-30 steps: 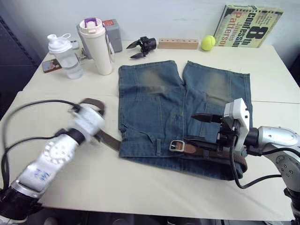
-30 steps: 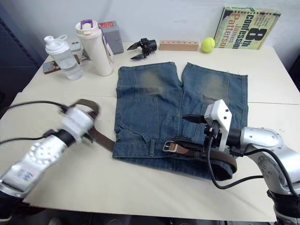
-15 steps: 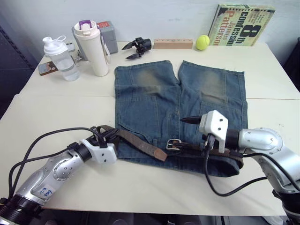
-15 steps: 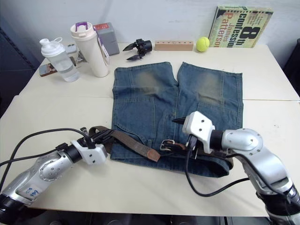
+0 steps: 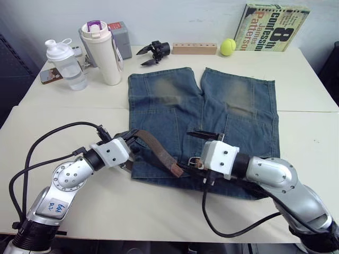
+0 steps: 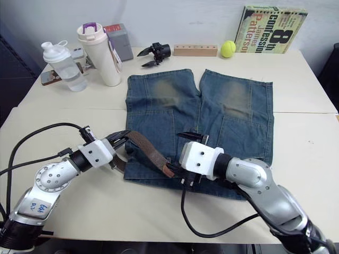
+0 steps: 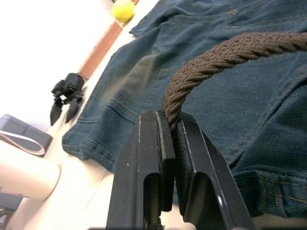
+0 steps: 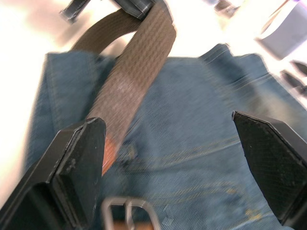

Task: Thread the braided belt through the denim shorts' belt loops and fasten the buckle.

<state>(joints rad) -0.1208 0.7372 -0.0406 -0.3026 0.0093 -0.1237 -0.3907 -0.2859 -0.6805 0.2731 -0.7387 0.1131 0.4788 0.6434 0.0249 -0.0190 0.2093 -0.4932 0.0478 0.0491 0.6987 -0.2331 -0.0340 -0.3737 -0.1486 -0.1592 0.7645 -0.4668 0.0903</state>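
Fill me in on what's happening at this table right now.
A two-armed robot is fitting a dark-brown braided belt to faded blue denim shorts spread flat on the white table. The left gripper is shut on the belt, holding its free end arched over the waistband. The right gripper is open, poised above the square silver metal buckle with the belt's tan leather tip beside it. The buckle is not fastened yet.

the right claw (image 8: 175,167) gapes over the denim shorts (image 8: 201,139), the braided belt (image 8: 132,76) slanting toward the buckle (image 8: 128,213).
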